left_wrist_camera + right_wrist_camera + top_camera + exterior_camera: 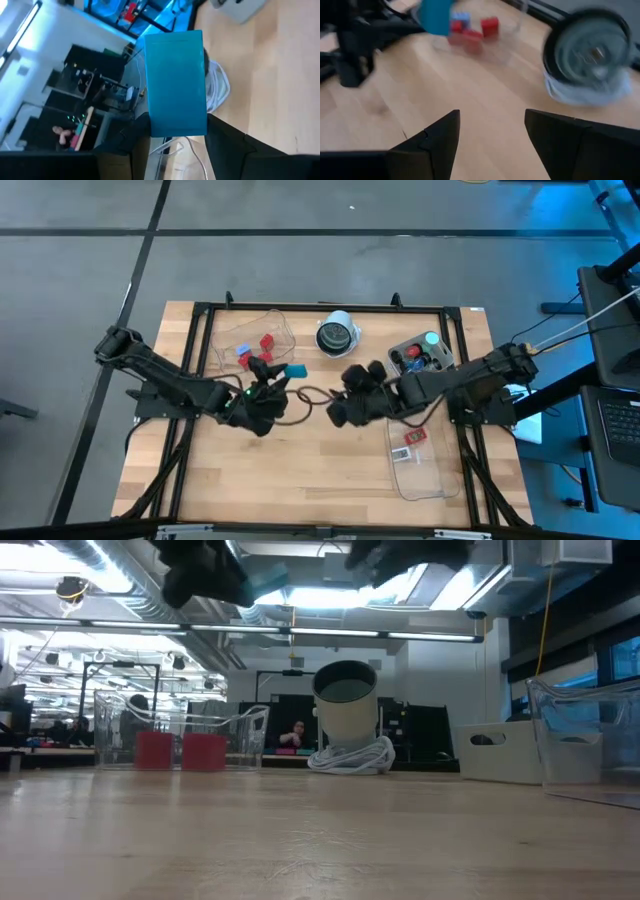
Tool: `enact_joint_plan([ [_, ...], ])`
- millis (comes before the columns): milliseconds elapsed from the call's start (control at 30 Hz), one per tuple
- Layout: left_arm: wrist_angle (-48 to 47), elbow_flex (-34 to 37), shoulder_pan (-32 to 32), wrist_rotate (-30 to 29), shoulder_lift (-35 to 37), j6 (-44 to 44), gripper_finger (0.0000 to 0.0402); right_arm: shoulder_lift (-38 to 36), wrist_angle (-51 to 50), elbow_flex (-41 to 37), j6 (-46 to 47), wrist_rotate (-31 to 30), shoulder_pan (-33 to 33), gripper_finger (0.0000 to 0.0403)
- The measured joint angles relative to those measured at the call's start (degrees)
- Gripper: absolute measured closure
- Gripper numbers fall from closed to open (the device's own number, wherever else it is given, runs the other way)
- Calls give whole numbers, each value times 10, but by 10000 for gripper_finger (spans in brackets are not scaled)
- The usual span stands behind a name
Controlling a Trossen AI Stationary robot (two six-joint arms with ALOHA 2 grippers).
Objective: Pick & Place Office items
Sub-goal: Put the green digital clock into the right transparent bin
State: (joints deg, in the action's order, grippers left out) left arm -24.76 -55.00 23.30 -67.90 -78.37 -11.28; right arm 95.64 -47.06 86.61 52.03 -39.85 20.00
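Teal is the colour of the block [296, 370] I hold in my left end effector [283, 379], seen from above. My fingers are closed on it, over the wooden surface [300, 470], just beside the clear tray [222, 332] with red blocks [266, 343] and a blue block [243, 351] inside. My right end effector [342, 394] is near the middle, close to the left one. A round white-rimmed dark object [337, 334] sits at the back. Another clear tray [425, 478] on the right holds a red-framed tag [414, 437].

From the low view, two red blocks [205, 751] stand in the clear tray [250, 725]. The teal block [266, 580] hangs high above the surface [320, 840].

My left wrist view shows the teal block [176, 82] held tight between my dark fingers [227, 145].

My right wrist view shows my right fingers [432, 142] spread wide apart with nothing between them. The teal block [436, 16] is far off, up by the red blocks [490, 26].
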Motion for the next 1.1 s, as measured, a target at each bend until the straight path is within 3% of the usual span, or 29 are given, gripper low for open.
enact_joint_plan([
  [233,56,0,-26,6,2,-9,247,0,113,0,-123,73,-67,175],
  [500,69,0,-25,14,2,38,247,0,172,0,-169,165,-109,137],
  [833,89,0,-24,52,2,51,247,0,213,0,-169,170,-112,96],
  [967,142,0,-24,100,2,13,247,0,213,0,-169,169,-112,95],
  [1100,195,0,-24,108,2,-27,246,0,213,0,-169,169,-112,103],
])
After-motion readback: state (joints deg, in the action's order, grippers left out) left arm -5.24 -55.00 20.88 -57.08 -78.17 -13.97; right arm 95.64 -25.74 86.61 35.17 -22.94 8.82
